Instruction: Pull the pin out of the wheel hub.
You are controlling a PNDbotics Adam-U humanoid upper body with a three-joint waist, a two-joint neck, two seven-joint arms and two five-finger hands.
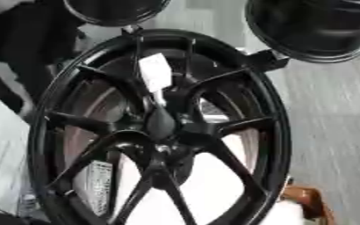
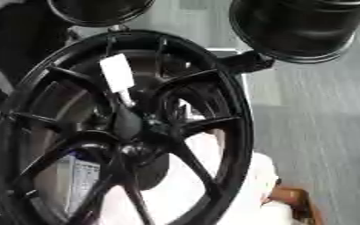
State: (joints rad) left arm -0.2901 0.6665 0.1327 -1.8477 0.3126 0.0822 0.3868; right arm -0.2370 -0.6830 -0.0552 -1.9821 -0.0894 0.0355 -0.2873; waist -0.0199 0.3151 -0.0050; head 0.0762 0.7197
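A black spoked wheel (image 1: 268, 132) fills both views, lying flat, face up. Its hub (image 1: 167, 147) sits just below the middle. From the hub a dark tapered piece (image 1: 160, 124) rises into a thin stem that ends in a flat white tag (image 1: 155, 71); this looks like the pin. It stands up above the spokes. Neither of my hands shows in either view.
Two more black rims stand behind, one at the top left (image 1: 114, 11) and one at the top right (image 1: 314, 28). A small black bar sticks out from beneath the wheel's upper right rim. An orange-brown object (image 1: 310, 203) lies at the lower right. Grey floor (image 1: 329, 132) runs along the right.
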